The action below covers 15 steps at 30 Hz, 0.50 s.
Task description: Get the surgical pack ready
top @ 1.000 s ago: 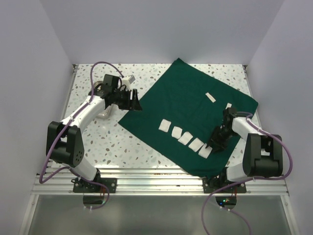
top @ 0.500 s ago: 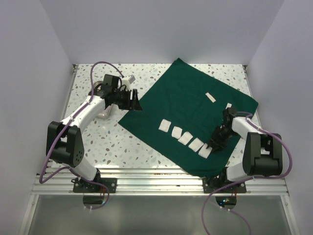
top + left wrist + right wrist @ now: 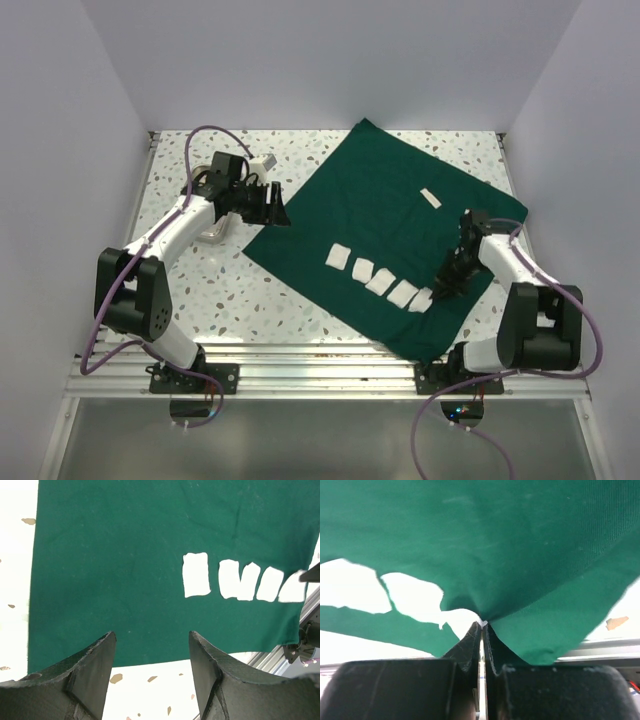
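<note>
Green drape [image 3: 385,195] lies spread flat on table [image 3: 200,290], gauze row [image 3: 365,270] near its front edge; right gripper [image 3: 445,288] clamped on the corner of the end gauze, left gripper [image 3: 272,210] hangs open at the left corner.

Dark green plain drape [image 3: 372,200], white gauze squares [image 3: 337,257], pale table [image 3: 215,290] speckled brown and grey
</note>
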### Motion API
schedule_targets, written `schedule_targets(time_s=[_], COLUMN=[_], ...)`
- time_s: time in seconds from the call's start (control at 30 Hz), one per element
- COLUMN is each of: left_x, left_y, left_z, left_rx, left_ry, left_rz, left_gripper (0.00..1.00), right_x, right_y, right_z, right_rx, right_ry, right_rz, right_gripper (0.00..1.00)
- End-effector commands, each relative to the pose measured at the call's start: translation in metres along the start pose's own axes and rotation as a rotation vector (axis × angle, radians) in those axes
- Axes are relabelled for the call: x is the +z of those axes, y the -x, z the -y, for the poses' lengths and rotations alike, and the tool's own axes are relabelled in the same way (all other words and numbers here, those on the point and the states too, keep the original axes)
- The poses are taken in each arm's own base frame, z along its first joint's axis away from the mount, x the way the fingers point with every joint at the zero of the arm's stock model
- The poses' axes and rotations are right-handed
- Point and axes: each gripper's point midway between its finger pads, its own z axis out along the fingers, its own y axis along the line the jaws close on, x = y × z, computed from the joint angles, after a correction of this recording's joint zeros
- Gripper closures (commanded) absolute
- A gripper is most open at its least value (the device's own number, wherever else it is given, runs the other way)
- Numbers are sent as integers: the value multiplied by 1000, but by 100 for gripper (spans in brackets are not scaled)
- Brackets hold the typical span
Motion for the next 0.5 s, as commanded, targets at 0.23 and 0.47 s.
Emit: schedule_targets(time_s=[0.23, 0.47], left_x=[-8, -7], left_y=[16, 16], left_z=[13, 12], left_rx=[40, 42], left_ry=[-42, -40], left_rz=[51, 48], left_gripper=[36, 36], right_x=[-59, -35], right_y=[9, -11], right_z=[-60, -38], right_rx=[-45, -77], right_ry=[192, 72], right_rz=[73, 18], right_gripper=[100, 100])
